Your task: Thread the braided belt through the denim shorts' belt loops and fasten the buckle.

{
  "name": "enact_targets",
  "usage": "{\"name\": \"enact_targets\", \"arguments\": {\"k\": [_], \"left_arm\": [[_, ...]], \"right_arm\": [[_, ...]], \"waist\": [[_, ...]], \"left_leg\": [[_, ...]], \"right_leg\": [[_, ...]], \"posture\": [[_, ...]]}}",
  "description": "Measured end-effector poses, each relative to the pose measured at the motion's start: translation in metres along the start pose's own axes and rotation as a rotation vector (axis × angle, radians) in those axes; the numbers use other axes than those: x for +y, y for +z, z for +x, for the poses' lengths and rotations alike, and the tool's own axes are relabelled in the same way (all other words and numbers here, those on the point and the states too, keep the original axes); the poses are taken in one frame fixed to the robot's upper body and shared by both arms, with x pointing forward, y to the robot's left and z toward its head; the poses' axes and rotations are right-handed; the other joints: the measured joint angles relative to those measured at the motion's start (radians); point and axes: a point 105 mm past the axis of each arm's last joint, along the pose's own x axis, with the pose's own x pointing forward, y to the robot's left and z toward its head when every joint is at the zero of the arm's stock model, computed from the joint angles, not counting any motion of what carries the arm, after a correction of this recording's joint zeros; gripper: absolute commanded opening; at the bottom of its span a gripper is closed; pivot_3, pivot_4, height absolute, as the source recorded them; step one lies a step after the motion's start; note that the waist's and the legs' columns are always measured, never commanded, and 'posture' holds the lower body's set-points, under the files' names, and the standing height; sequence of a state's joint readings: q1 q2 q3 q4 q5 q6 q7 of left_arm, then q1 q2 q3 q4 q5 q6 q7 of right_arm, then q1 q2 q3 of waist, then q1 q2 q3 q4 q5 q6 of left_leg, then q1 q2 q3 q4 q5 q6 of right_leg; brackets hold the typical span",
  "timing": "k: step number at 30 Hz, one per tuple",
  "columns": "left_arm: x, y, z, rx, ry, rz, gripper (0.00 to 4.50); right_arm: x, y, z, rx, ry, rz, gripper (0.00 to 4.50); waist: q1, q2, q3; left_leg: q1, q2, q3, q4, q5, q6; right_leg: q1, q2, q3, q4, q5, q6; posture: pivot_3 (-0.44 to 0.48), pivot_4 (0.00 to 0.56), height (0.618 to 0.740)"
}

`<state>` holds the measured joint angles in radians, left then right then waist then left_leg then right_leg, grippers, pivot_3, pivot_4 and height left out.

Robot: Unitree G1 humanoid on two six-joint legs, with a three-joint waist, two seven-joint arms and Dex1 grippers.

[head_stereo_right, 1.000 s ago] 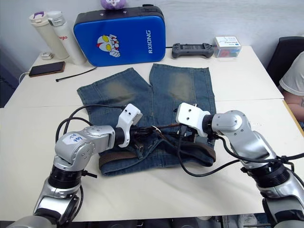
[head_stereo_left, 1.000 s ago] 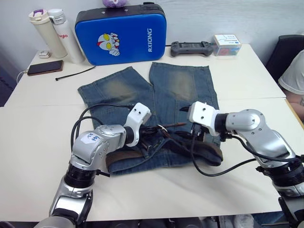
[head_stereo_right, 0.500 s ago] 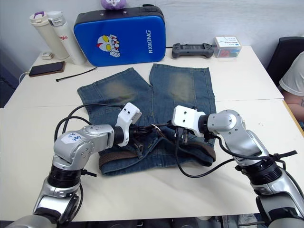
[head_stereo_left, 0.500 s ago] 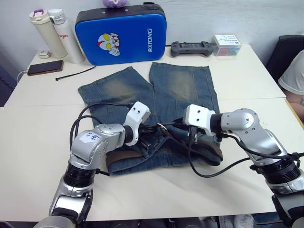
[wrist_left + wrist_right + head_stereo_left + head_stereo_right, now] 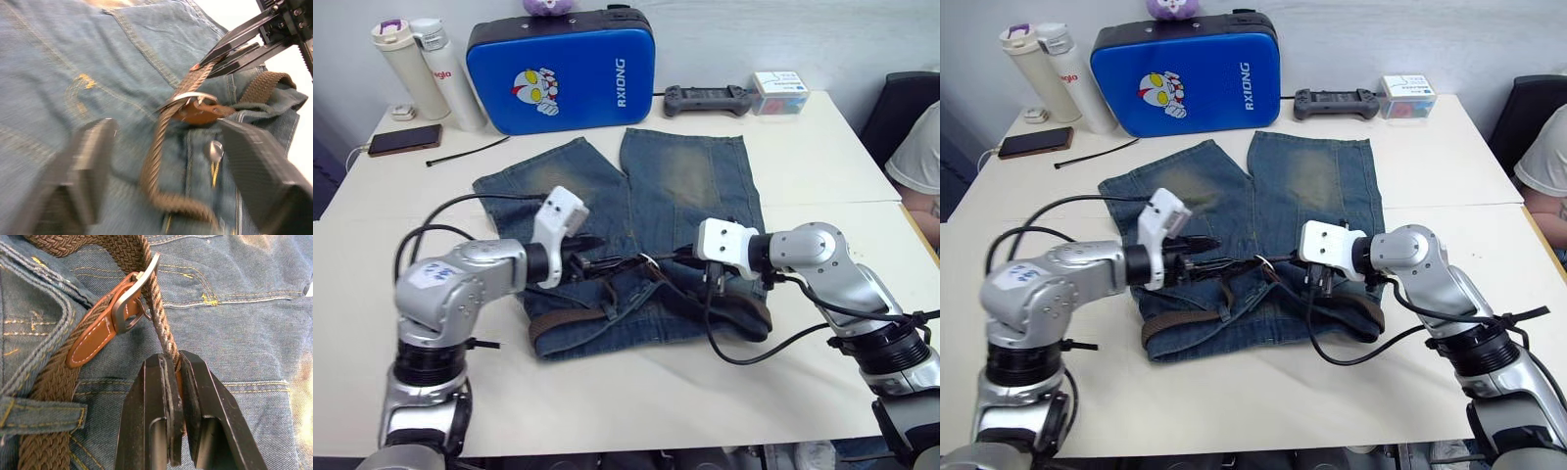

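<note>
The braided belt (image 5: pixel 159 335), a dark-brown woven strap with a tan leather tab, lay along the waistband of the faded blue denim shorts (image 5: pixel 636 186) spread flat on the white tabletop (image 5: pixel 822 157). Its free end passed through the silver rectangular buckle (image 5: pixel 132 296) and ran to the right gripper (image 5: pixel 173 377), whose black fingers were pinched closed on the strap's tip. The left gripper (image 5: pixel 161 161) hovered just over the denim beside the buckle, fingers spread wide and holding nothing. A stitched denim belt loop (image 5: pixel 44 413) crossed the strap. Beyond the shorts stood a blue padded case (image 5: pixel 563 69), two white bottles (image 5: pixel 426 73), a dark phone (image 5: pixel 406 139), a thin black cable tie (image 5: pixel 470 150) and a black game controller (image 5: pixel 708 99).
</note>
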<state>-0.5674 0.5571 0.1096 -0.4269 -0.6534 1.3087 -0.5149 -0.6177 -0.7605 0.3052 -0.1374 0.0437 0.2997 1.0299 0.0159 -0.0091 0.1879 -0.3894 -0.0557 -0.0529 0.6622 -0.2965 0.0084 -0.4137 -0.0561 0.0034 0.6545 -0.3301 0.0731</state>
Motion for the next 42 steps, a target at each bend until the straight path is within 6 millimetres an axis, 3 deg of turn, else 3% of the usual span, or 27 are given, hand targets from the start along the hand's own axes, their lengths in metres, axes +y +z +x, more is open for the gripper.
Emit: {"name": "enact_targets", "arguments": {"k": [4,8,13,19,27,31,33,39,42], "left_arm": [[0.007,-0.004,-0.021,0.002,-0.002,-0.03,4.43],[0.006,-0.013,-0.023,0.03,-0.016,-0.049,4.43],[-0.006,-0.02,-0.011,0.069,-0.088,-0.04,4.43],[-0.024,-0.031,0.005,0.131,-0.186,-0.03,4.43],[-0.032,-0.027,0.015,0.138,-0.25,0.016,4.43],[-0.024,-0.021,0.019,0.118,-0.234,0.019,4.43],[-0.024,-0.016,0.022,0.092,-0.238,0.024,4.43],[-0.035,0.023,0.044,-0.055,-0.268,0.114,4.43],[-0.042,0.038,0.059,-0.103,-0.246,0.179,4.43]], "right_arm": [[-0.007,-0.004,-0.017,0.026,-0.006,-0.035,0.0],[-0.01,-0.006,-0.046,0.013,-0.019,-0.108,0.0],[-0.003,-0.016,-0.064,0.03,-0.004,-0.154,0.0],[-0.009,-0.022,-0.084,0.039,-0.082,-0.23,0.0],[-0.008,-0.028,-0.1,0.064,-0.138,-0.247,0.0],[-0.02,-0.037,-0.123,0.153,-0.2,-0.28,0.0],[-0.023,-0.031,-0.123,0.145,-0.214,-0.292,0.0],[-0.029,0.012,-0.094,-0.003,-0.204,-0.293,0.0],[-0.031,0.021,-0.082,-0.031,-0.191,-0.259,0.0]], "waist": [[0.003,0.0,0.0],[0.011,0.0,0.0],[0.007,-0.001,0.0],[0.007,-0.001,0.0],[0.008,-0.001,0.0],[0.009,-0.001,0.0],[0.008,-0.001,0.0],[0.005,-0.001,0.0],[0.009,-0.001,0.0]], "left_leg": [[0.0,0.0,0.0,0.0,0.0,0.0],[0.0,0.0,0.0,0.0,-0.001,0.002],[0.0,0.0,0.0,0.0,-0.001,0.002],[0.0,0.0,0.001,0.0,-0.001,0.002],[0.0,0.0,0.002,0.001,-0.001,0.002],[0.0,0.0,0.002,0.001,-0.001,0.002],[0.001,0.0,0.002,0.001,-0.001,0.002],[0.001,0.001,0.003,0.001,-0.001,0.002],[0.0,0.0,0.003,0.002,-0.001,0.002]], "right_leg": [[0.0,0.0,0.0,-0.001,0.0,0.0],[0.002,-0.001,-0.001,-0.002,0.0,0.001],[0.002,-0.001,0.0,-0.002,0.0,0.001],[0.002,-0.001,0.001,-0.001,0.0,0.001],[0.002,-0.001,0.001,-0.001,0.0,0.001],[0.002,-0.001,0.001,-0.001,0.0,0.001],[0.002,0.0,0.001,-0.001,0.0,0.001],[0.001,0.0,0.002,0.0,0.0,0.001],[0.001,0.0,0.002,0.0,0.001,0.001]], "posture": [[0.0,0.15,0.74],[0.0,0.15,0.74],[0.0,0.15,0.74],[0.0,0.15,0.74],[0.0,0.15,0.74],[0.0,0.15,0.74],[0.0,0.15,0.74],[0.0,0.15,0.74],[0.0,0.15,0.74]]}}
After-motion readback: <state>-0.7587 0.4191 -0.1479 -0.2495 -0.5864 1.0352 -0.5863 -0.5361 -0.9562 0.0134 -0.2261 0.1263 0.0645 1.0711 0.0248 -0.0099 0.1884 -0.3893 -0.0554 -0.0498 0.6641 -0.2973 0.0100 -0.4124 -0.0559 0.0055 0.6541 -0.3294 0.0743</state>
